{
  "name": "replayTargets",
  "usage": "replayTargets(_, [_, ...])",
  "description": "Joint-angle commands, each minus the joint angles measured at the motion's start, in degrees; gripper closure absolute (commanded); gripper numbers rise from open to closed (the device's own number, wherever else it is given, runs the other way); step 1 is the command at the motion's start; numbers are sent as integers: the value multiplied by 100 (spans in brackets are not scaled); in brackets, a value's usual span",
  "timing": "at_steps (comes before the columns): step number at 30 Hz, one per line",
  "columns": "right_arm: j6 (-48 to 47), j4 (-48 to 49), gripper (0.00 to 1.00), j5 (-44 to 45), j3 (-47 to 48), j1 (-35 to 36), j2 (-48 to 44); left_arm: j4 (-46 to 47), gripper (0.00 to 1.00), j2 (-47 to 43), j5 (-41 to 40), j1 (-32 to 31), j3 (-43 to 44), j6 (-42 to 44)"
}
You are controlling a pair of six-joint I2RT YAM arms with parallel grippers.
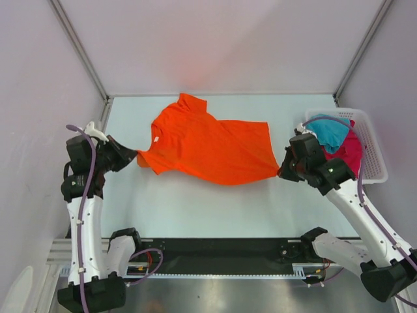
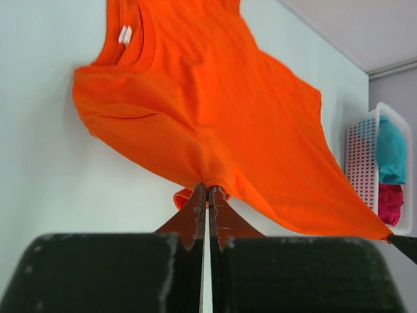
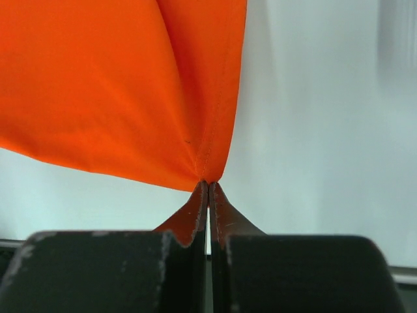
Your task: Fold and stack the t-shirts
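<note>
An orange t-shirt (image 1: pixel 208 147) hangs stretched between my two grippers above the white table. My left gripper (image 1: pixel 135 158) is shut on its left sleeve edge (image 2: pixel 210 186). At the shirt's lower right hem corner (image 3: pixel 208 179) my right gripper (image 1: pixel 281 172) is shut as well. The collar with its white label (image 2: pixel 125 34) points toward the far left. A teal t-shirt (image 1: pixel 329 132) and a magenta-pink t-shirt (image 1: pixel 352 153) lie bunched in the basket (image 1: pixel 371 140) at the right.
The white slotted basket (image 2: pixel 361 153) stands at the table's right edge, just behind my right arm. Metal frame posts (image 1: pixel 78 45) rise at the back corners. A black rail (image 1: pixel 221 251) runs along the near edge between the arm bases.
</note>
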Motion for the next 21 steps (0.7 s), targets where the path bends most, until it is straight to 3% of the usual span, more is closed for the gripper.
replayTargets(1, [645,-305,100,290,-262,328,-368,-99,100,-265,107,50,-424,61])
replayTargets(14, [1190,-842,100,906,-350,803,-597,-363,100,-477,-298,94,-425,167])
replayTargets(21, [1007,-219,100,1170,-456,690,-71,338,100,303,-421,129,-618,105])
